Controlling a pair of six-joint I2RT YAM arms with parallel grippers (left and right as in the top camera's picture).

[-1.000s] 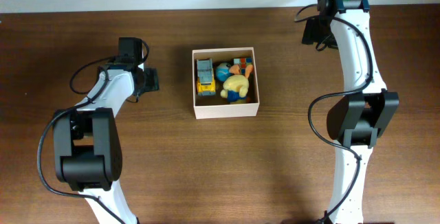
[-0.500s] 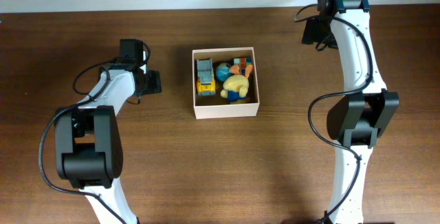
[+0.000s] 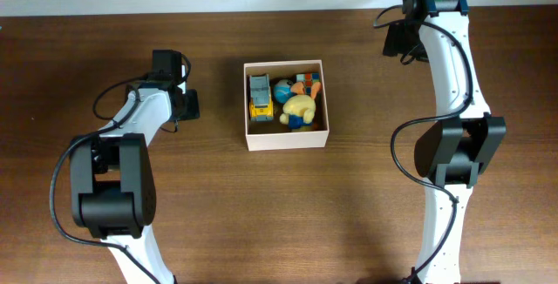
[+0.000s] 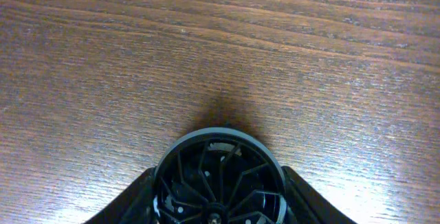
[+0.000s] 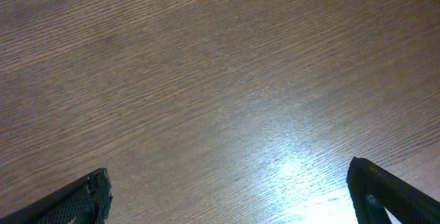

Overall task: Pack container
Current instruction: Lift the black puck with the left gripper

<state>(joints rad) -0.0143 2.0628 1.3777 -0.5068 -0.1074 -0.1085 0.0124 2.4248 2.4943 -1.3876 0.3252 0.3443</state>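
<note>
Cardboard container (image 3: 288, 138) w/ toys (image 3: 292, 101) inside sits on desk (image 3: 261, 214) btwn the grippers, both well clear, prob. a round black item left to pack. Empty right gripper (image 5: 227, 179) is splayed wide; left gripper (image 3: 188, 104): can't tell.

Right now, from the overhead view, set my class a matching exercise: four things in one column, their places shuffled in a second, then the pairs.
Things
1. grey-and-yellow toy truck
2. square white-walled cardboard container
3. left gripper
4. right gripper

Places
A. farthest back, on the right
B. between the two grippers
C. inside the container, by its left wall
D. just left of the container

Pairs: 1-C, 2-B, 3-D, 4-A
</note>
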